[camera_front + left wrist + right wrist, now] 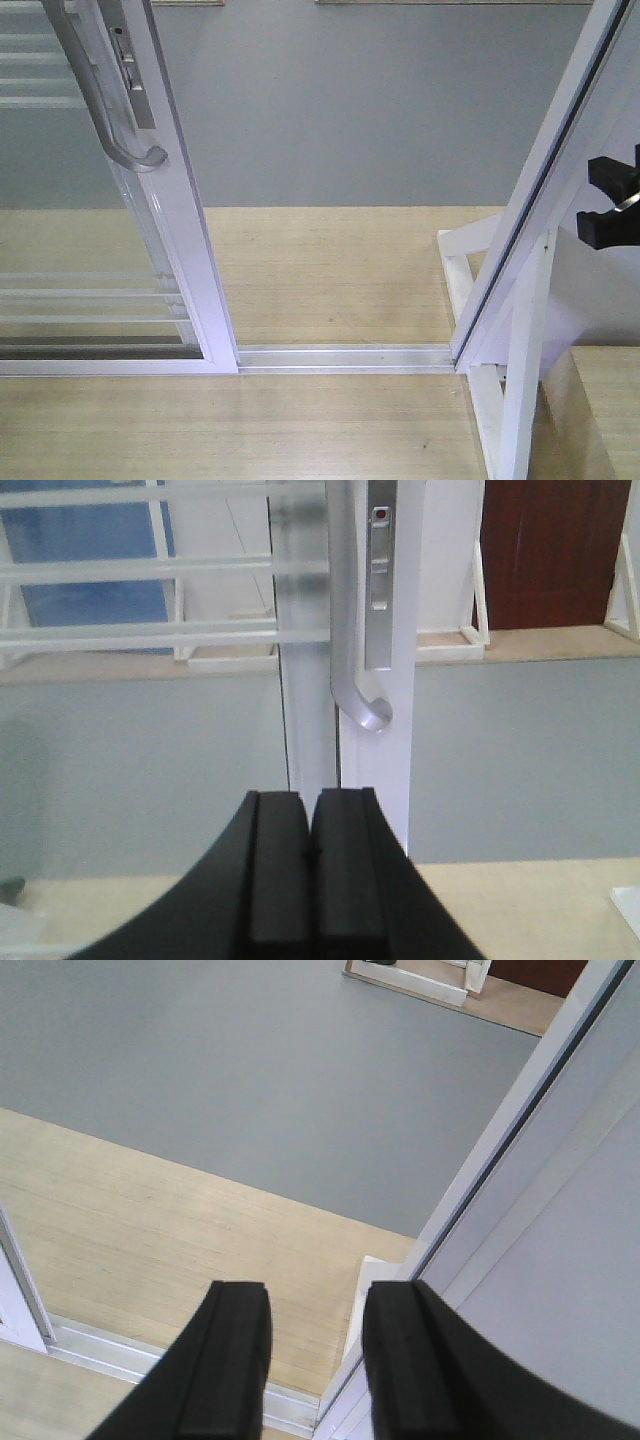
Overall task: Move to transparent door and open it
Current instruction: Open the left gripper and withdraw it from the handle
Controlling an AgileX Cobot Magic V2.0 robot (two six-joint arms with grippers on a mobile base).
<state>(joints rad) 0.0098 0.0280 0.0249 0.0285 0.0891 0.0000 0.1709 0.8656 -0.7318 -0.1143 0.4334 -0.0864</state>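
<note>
Floor track [345,357]: aluminium, runs left-right across threshold, bare between the two frames. Wood-grain flooring [320,270] both sides of track; grey floor [360,110] beyond it. Fixed white frame [540,200] at my right, leaning in view, w/ white support stand [505,400] at its base. Dark red-brown door [545,555] far side, blue panel [90,570] far left.
</note>
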